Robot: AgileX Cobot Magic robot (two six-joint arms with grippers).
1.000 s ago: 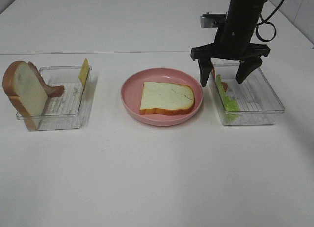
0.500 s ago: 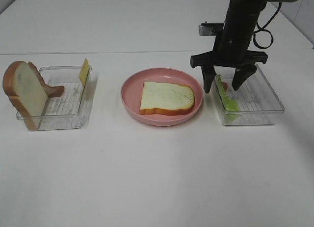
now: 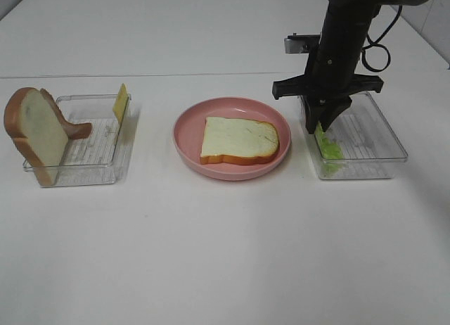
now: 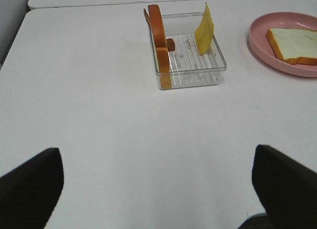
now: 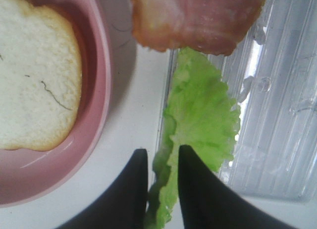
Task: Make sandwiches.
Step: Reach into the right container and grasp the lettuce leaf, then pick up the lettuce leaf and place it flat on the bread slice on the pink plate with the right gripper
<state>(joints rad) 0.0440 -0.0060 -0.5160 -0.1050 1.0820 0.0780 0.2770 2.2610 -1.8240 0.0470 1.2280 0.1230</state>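
A white bread slice (image 3: 239, 140) (image 5: 34, 85) lies flat on the pink plate (image 3: 188, 145). My right gripper (image 3: 322, 124) (image 5: 161, 189) reaches down into the right clear tray (image 3: 380, 138), shut on the edge of the green lettuce leaf (image 3: 328, 150) (image 5: 200, 110). A bacon strip (image 5: 198, 18) lies in that tray just beyond the lettuce. A second bread slice (image 3: 31, 131) (image 4: 159, 40) stands upright against the left tray (image 3: 91, 153), with a bacon piece (image 3: 74, 128) and a yellow cheese slice (image 3: 121, 102) (image 4: 204, 30). My left gripper (image 4: 158, 189) hangs open over bare table.
The plate stands between the two clear trays on a white table. The left tray (image 4: 190, 65) lies ahead of the left gripper, with the plate (image 4: 257, 38) off to its side.
The right gripper's jaws have closed from wide open onto the lettuce leaf and sunk slightly into the tray. The left arm and everything else stayed put.
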